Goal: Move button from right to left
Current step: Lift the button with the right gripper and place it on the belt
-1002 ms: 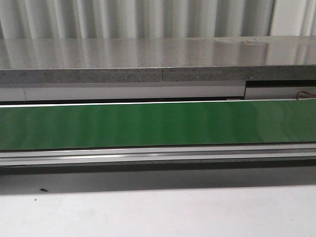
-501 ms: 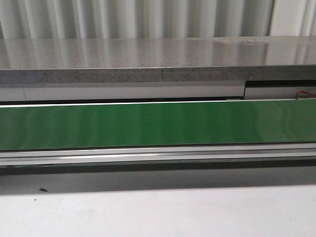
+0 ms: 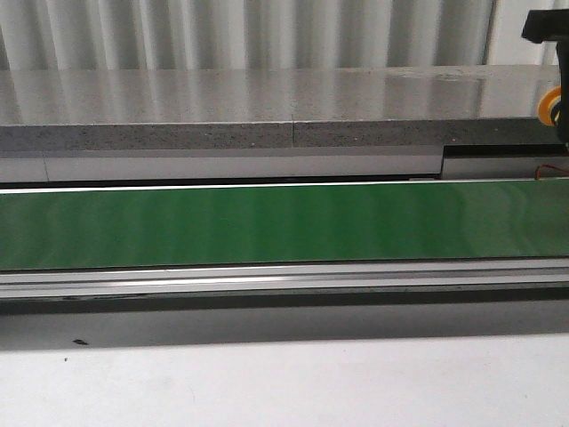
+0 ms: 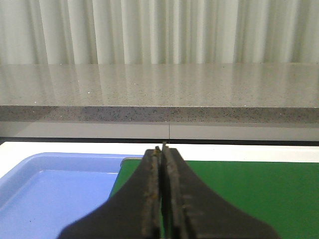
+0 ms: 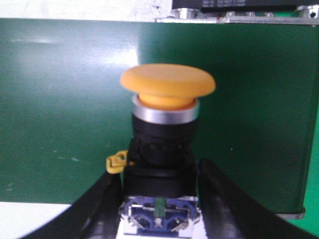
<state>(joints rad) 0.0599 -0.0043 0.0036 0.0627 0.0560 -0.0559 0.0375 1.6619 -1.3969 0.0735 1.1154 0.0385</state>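
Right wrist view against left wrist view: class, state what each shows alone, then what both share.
Of the two, only the right wrist view shows the button, a yellow mushroom-head push button held between the right gripper fingers. Of the two, only the left wrist view shows the blue tray, the speckled grey counter and the closed, empty left gripper. Both show the green conveyor belt.

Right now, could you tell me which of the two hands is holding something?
The right hand: its fingers clamp the dark body of the yellow-capped button above the green belt. The left hand is shut on nothing.
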